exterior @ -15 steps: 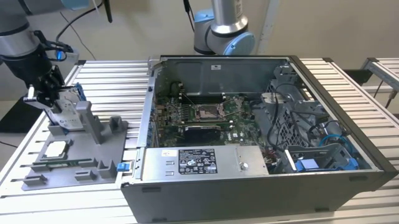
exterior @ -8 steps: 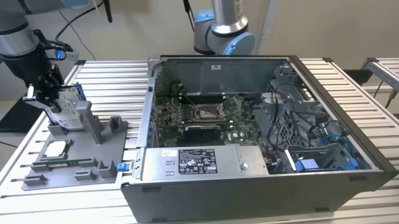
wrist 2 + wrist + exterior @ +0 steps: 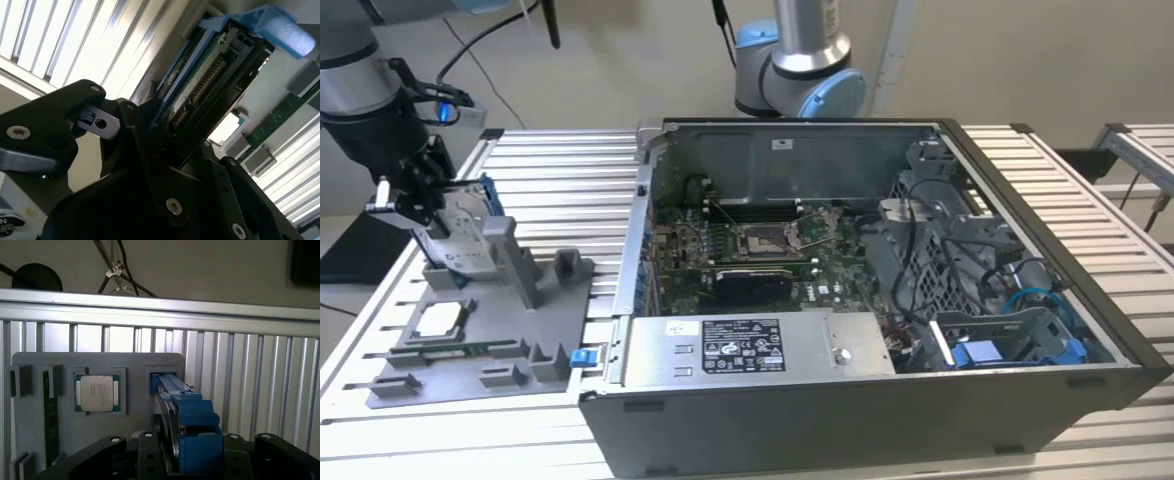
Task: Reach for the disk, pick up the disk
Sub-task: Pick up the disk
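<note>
The disk point(image 3: 462, 238), a silver-grey drive in a blue caddy, stands on edge, slightly tilted, over the far end of the grey fixture tray point(image 3: 520, 335) at the exterior view's left. My gripper point(image 3: 430, 215) comes down on it from above, its black fingers shut against the two faces. In the second wrist view the disk's connector edge point(image 3: 202, 82) runs out from between the fingers point(image 3: 125, 125). In the first wrist view the blue caddy edge point(image 3: 192, 425) reaches from the gripper point(image 3: 192, 462) to a tray slot point(image 3: 162, 377). Whether its lower end still rests there is unclear.
On the tray lie a small square silver chip point(image 3: 438, 320) and a green memory stick point(image 3: 454, 350). Grey posts point(image 3: 520, 265) rise beside the disk. An open computer case point(image 3: 854, 300) fills the middle. Another arm's base point(image 3: 794, 70) stands behind it.
</note>
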Controlling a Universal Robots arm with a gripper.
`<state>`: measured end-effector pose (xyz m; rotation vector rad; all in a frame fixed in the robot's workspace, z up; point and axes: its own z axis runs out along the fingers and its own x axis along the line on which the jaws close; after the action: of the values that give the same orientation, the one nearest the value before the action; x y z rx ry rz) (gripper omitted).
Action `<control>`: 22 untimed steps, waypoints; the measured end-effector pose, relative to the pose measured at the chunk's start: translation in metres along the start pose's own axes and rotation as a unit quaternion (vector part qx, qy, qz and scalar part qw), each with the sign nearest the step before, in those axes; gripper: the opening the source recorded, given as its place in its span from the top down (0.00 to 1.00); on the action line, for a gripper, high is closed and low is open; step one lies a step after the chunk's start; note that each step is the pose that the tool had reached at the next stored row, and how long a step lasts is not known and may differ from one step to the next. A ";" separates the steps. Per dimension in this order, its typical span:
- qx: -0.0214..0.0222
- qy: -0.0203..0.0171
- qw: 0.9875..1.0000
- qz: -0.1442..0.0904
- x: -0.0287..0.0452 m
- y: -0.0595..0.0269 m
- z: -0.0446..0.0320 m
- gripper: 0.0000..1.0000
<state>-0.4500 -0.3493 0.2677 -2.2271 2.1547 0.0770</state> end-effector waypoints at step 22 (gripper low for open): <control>0.000 0.000 1.000 0.000 -0.0035 0.0002 -0.0537 1.00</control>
<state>-0.4500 -0.3493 0.3216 -2.2270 2.1547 0.0769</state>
